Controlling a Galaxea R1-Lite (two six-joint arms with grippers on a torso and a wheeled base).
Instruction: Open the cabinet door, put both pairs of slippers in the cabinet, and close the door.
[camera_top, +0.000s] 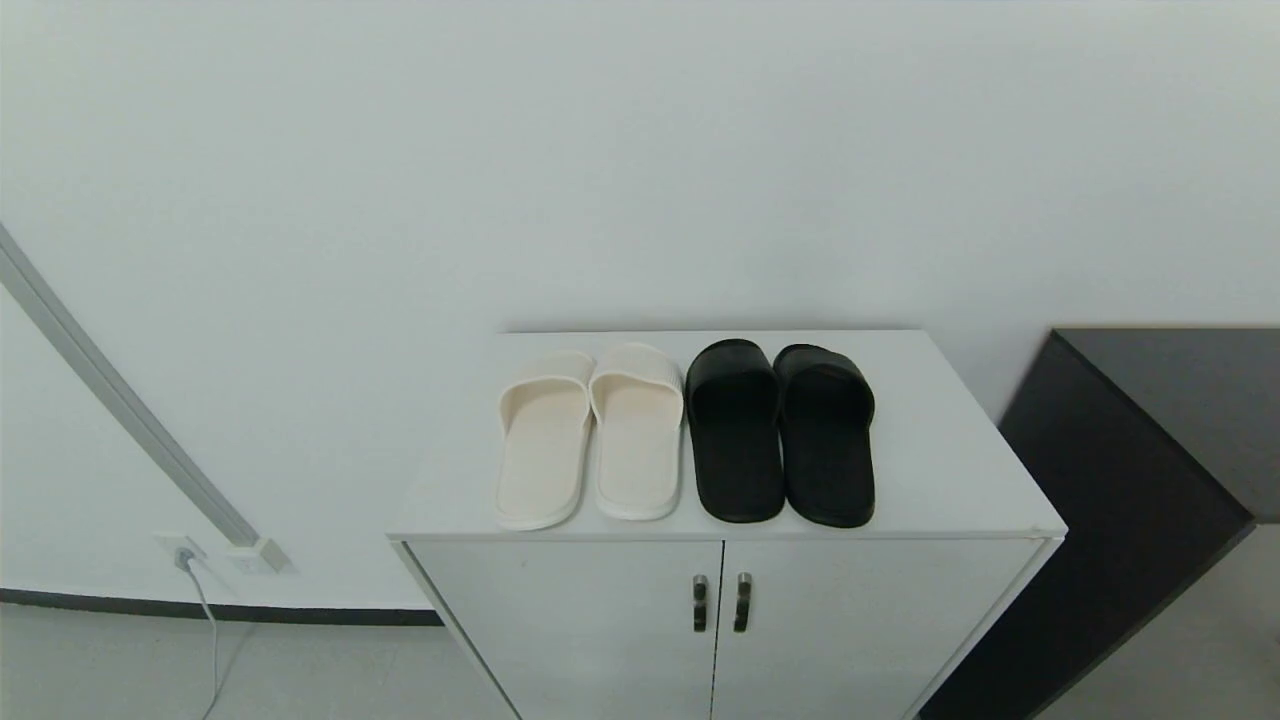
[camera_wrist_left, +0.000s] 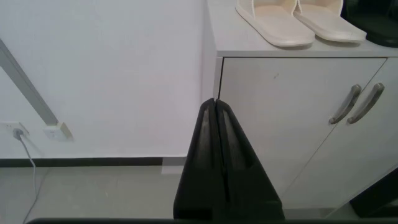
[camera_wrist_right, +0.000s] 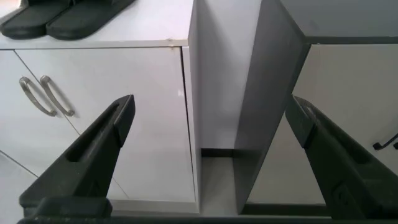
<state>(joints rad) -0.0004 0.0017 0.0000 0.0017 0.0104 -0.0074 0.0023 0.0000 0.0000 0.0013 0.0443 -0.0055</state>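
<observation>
The white cabinet (camera_top: 950, 450) is standing against the wall with the left door (camera_top: 580, 630) and right door (camera_top: 860, 620) both sitting flush, so nothing is opened yet. I am judging the panels as light and stiff, likely swinging easily on their hinges once pulled.

A dark unit (camera_top: 1150, 450) is standing just right of the cabinet, which may be crowding the right door's swing.

On the cabinet top, near its front edge, the cream pair (camera_top: 590, 440) is lying on the left and the black pair (camera_top: 780, 440) on the right, toes pointing to the wall, the two pairs side by side and almost touching. They are looking like moulded foam: light, a little springy, probably grippy, not fragile. I am thinking of pinching each across the strap or the side of the sole.

The two metal handles (camera_top: 720, 602) are standing upright either side of the door seam; they are thin, rigid and smooth, so I am planning to hook or clamp one squarely.

My left gripper (camera_wrist_left: 216, 104) is hanging low by the cabinet's left front corner, fingers pressed together on nothing. My right gripper (camera_wrist_right: 211, 106) is facing the cabinet's right side, fingers spread wide.
</observation>
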